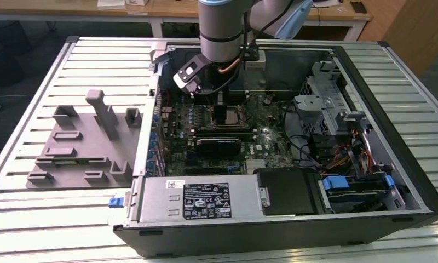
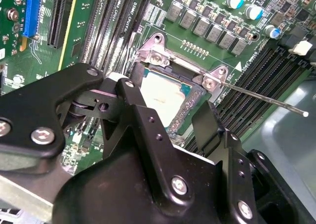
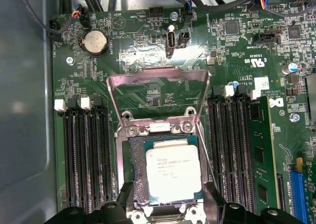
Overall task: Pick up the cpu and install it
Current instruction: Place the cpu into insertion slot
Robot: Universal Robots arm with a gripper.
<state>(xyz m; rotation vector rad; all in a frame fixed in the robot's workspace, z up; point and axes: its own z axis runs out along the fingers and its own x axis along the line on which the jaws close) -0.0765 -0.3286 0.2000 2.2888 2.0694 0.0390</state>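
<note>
The cpu (image 3: 173, 170), a square chip with a silvery top plate and a green rim, sits between my gripper's (image 3: 170, 198) two black fingers (image 3: 126, 197), directly over the black-framed socket (image 3: 139, 182). It lies slightly askew, and a strip of socket contacts shows along one side. In the second wrist view the same cpu (image 2: 163, 88) shows between the fingers (image 2: 210, 127) of the gripper (image 2: 168, 104), which stand open around it. In the exterior view the gripper (image 1: 223, 104) hangs low inside the computer case, over the socket (image 1: 230, 118).
The socket's metal load plate (image 3: 158, 88) stands flipped open, and its thin lever (image 2: 266, 101) sticks out sideways. Memory slots (image 3: 86, 150) flank the socket, with one memory module (image 3: 259, 150) fitted. A grey fixture tray (image 1: 80, 148) lies on the slatted table at the exterior view's left.
</note>
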